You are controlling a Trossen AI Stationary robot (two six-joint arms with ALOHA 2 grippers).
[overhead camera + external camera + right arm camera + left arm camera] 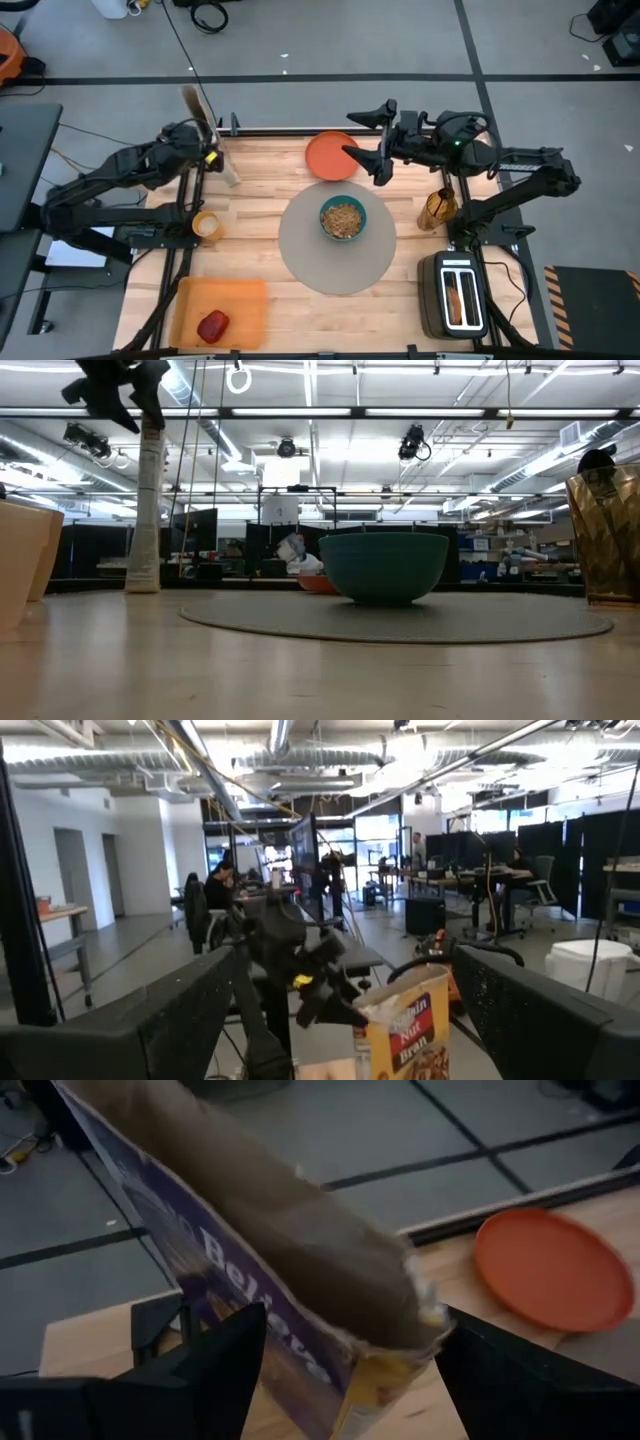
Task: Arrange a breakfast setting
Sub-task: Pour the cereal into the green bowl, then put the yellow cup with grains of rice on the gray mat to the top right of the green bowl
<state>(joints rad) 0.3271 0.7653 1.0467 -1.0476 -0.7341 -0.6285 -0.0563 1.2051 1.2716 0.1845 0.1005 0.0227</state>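
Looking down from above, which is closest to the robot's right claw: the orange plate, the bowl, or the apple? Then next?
From the right gripper:
1. Orange plate, just beside it at the table's back.
2. Bowl, mid-table on the mat.
3. Apple, far front-left corner.

Cereal box (228, 165) stands at table's (400, 300) far-left edge; toaster (457, 292) near-right.
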